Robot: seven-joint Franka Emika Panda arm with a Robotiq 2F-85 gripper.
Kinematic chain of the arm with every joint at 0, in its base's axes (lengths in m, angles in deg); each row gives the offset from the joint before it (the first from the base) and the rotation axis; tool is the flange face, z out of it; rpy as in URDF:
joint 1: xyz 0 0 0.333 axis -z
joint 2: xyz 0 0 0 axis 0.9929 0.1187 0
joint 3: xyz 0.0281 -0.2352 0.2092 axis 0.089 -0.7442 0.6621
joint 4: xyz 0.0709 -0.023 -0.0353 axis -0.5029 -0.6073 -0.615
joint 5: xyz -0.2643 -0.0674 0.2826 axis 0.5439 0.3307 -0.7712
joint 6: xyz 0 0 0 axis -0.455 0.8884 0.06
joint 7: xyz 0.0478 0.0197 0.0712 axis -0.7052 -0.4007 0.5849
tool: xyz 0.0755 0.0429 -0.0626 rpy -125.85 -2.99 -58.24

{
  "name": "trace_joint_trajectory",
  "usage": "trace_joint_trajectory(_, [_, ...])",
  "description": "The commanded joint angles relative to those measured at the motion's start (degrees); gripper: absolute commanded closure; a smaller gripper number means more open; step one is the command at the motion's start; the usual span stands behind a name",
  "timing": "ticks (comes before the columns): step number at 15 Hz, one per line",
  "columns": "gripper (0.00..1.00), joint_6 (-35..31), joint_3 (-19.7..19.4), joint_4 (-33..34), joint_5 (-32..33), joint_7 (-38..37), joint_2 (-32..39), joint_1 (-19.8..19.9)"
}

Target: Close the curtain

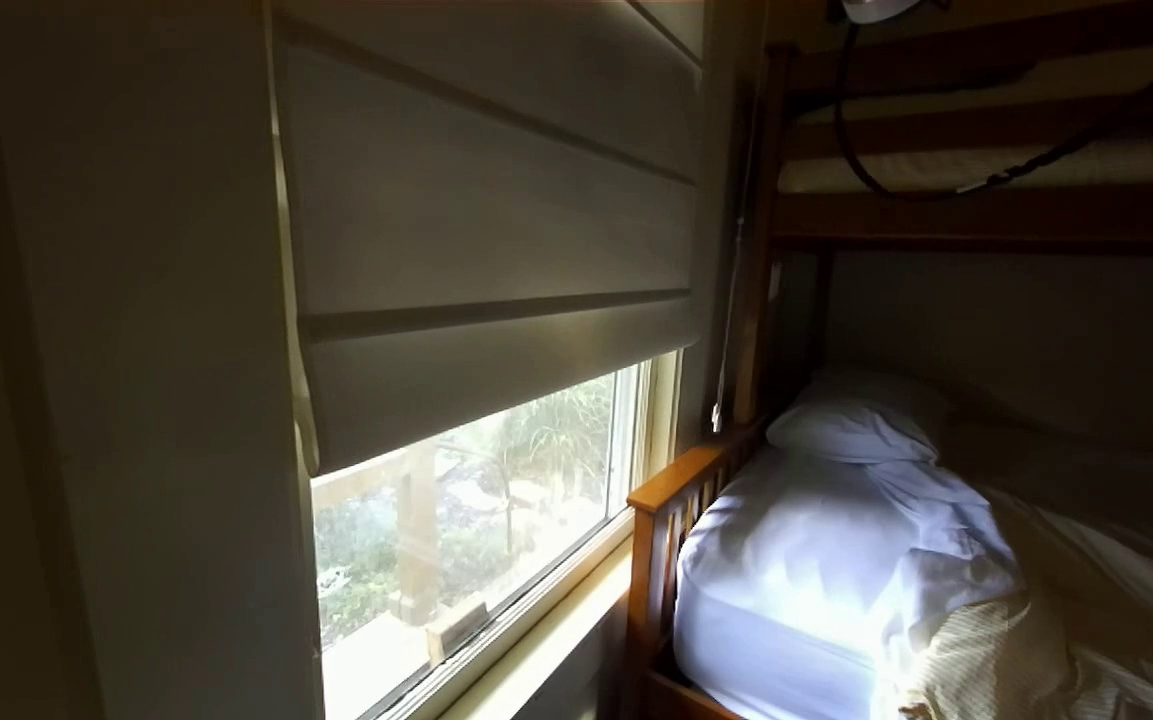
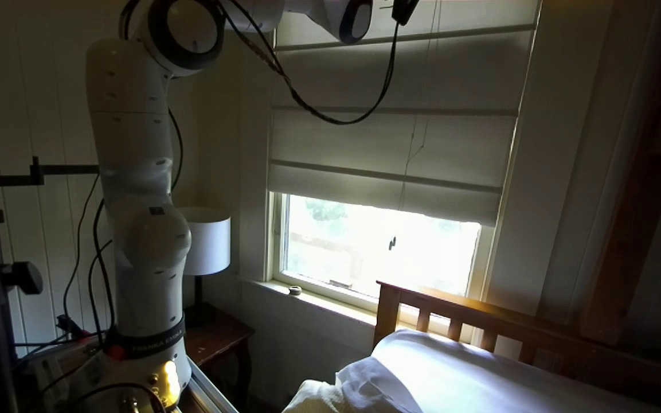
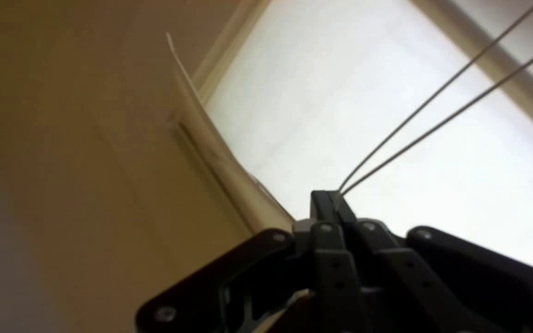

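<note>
We've got the gripper [image 3: 335, 200] pinching two thin strands of cord [image 3: 456, 113] in the wrist view, and in both exterior views the curtain [image 2: 336, 140] just hangs over the upper part of the window [image 2: 330, 241], bottom edge well above the sill [image 2: 336, 306].

Upper centre in an exterior view, the curtain [image 2: 382, 140] is grey-white with darker horizontal bands. Lower right, the bed frame [image 2: 445, 301] is orange-brown, the sheet [image 2: 450, 378] bluish-white. In the wrist view, the tool [image 3: 334, 203] is black, the cords [image 3: 460, 111] at upper right greyish brown.
</note>
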Motion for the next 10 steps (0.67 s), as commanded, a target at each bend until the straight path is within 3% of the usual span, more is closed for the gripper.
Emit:
trace_joint_trajectory(1, [1.0, -0.6, -0.2, 14.3, -1.4, -3.4, 7.7, 6.2])
trace_joint_trajectory(2, [1.0, -0.6, -0.9, 16.7, -2.0, -4.2, 9.2, 7.9])
trace_joint_trajectory(3, [1.0, -0.7, -6.5, 16.4, 6.1, -14.1, 9.7, 6.1])
trace_joint_trajectory(6, [1.0, 2.6, -11.5, 21.9, 10.8, -25.3, 13.4, 8.6])
trace_joint_trajectory(7, [1.0, 4.4, -15.7, 25.5, 5.3, -21.3, 15.3, 5.2])
trace_joint_trajectory(10, [1.0, 9.6, -26.7, 31.9, 9.1, -31.3, 19.5, -0.3])
